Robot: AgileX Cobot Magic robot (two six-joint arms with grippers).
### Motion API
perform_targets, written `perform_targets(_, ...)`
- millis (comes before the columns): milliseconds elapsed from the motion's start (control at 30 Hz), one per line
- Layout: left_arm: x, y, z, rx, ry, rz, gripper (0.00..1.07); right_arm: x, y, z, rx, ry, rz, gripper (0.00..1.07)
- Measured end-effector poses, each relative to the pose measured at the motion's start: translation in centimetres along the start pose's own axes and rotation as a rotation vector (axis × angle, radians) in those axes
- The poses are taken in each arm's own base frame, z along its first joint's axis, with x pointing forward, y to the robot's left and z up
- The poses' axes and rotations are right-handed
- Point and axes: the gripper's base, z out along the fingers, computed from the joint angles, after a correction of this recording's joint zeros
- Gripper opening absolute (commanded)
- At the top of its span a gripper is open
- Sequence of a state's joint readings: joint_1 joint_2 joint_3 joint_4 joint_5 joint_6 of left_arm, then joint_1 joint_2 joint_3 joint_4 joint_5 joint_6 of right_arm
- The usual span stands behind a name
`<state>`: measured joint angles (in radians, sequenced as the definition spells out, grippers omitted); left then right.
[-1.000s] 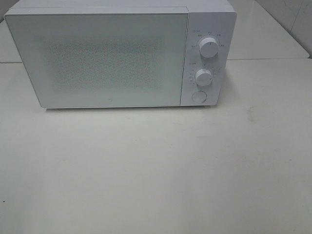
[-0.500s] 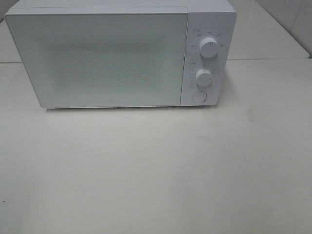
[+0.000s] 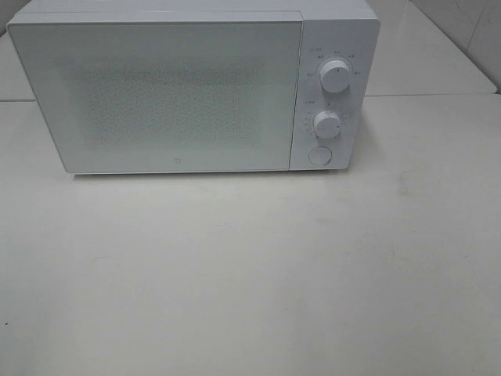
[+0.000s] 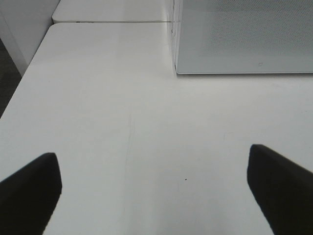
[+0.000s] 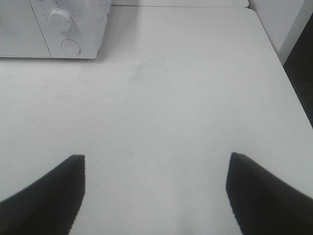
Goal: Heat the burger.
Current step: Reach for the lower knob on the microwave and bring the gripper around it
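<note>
1. White tabletop (image 3: 250, 274) fills the near scene, bare of food in all three views.
2. One white microwave (image 3: 180, 94) stands at the far edge with its front facing the arms, probably so that both can reach it.
3. Its door (image 3: 156, 98) is shut, and the speckled panel hides the inside.
4. No burger shows in any view. It may be behind that door or out of frame; I cannot tell which.
5. On the right-hand panel are two dials, the upper knob (image 3: 335, 76) and the lower knob (image 3: 327, 124), with one round button (image 3: 318, 155) below them.
6. Two grippers hang over the near table. The left gripper (image 4: 151, 164) has its jaws spread wide around nothing.
7. The right gripper (image 5: 156, 161) is also wide and empty, on the control-panel side, which suits it to the dials.
</note>
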<state>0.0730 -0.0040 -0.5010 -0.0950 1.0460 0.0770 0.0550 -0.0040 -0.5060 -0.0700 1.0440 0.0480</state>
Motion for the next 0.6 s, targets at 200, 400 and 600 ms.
perform_targets(200,0.00,0.00,0.00,0.000,0.000,0.000,0.98,0.00,0.00,0.00,0.000,0.000,0.001,0.76)
perform_targets(400,0.00,0.00,0.00,0.000,0.000,0.000,0.98,0.00,-0.01,0.00,0.001,0.000,0.004,0.76)
perform_targets(600,0.00,0.00,0.00,0.000,0.000,0.000,0.98,-0.01,-0.01,0.01,0.001,0.001,0.004,0.76)
